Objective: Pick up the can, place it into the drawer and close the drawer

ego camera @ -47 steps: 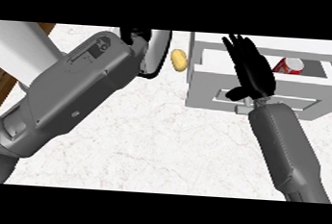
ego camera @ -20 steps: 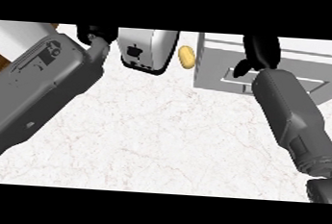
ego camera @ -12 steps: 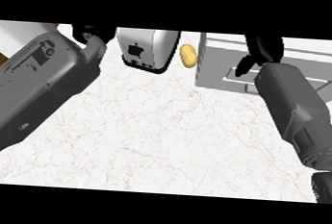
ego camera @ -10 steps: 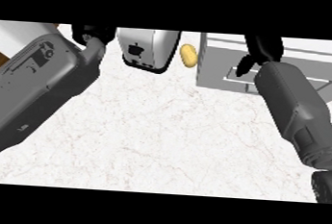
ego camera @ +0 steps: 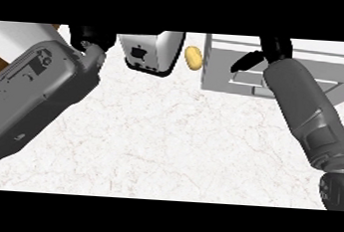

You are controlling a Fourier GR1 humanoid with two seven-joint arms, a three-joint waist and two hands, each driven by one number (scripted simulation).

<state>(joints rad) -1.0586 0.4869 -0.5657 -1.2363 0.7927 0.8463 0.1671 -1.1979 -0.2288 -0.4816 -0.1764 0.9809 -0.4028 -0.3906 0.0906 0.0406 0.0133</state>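
Marble counter (ego camera: 166, 137) spreads beneath us; our right hand (ego camera: 276, 47) sits at the drawer (ego camera: 222, 71), our left hand (ego camera: 90, 34) beside the toaster (ego camera: 146, 54). We cannot tell whether either is clenched or released.

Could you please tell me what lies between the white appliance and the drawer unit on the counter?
In the head view, a small yellow oval item lies on the counter between the white appliance and the drawer unit.
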